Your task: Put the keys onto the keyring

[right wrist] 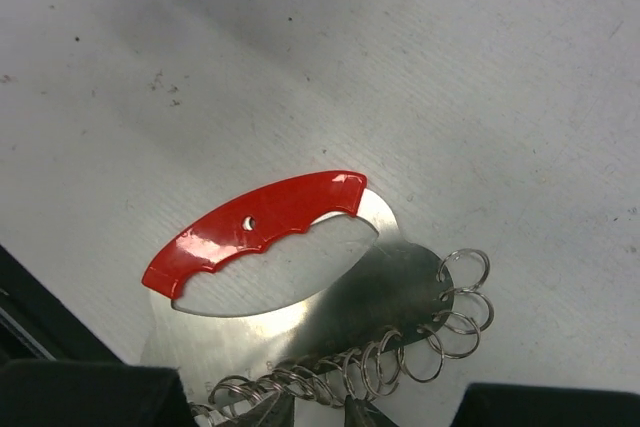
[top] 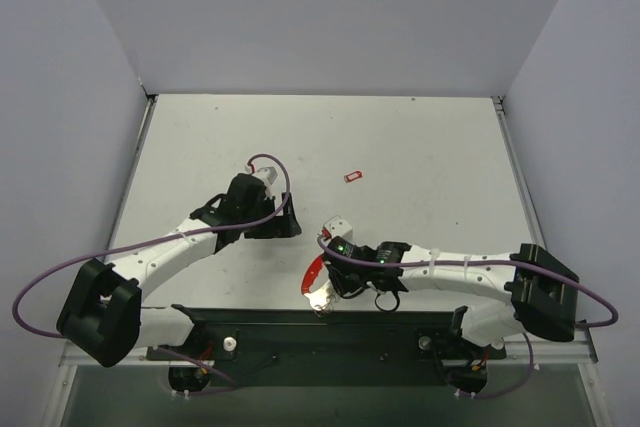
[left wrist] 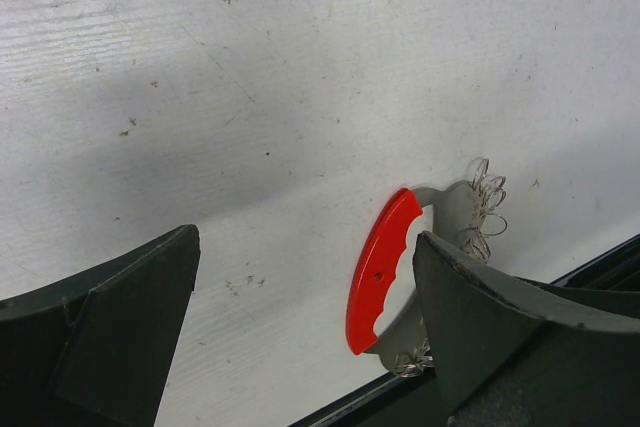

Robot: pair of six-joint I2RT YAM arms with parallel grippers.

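White tabletop (top: 420, 147) held the tiny red key (top: 351, 177) near its middle, well apart from both arms. At the near edge, the right gripper (right wrist: 315, 412) was part open over the ringed side of the keyring (right wrist: 260, 222). Beside it, the left gripper (left wrist: 305, 247) hung wide open, holding nothing.

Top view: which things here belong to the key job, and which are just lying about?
Job:
- keyring, ring edge under the right gripper's part-open jaws
- key, loose on the table
- left gripper, jaws open

Just there:
- purple cables
- grey walls
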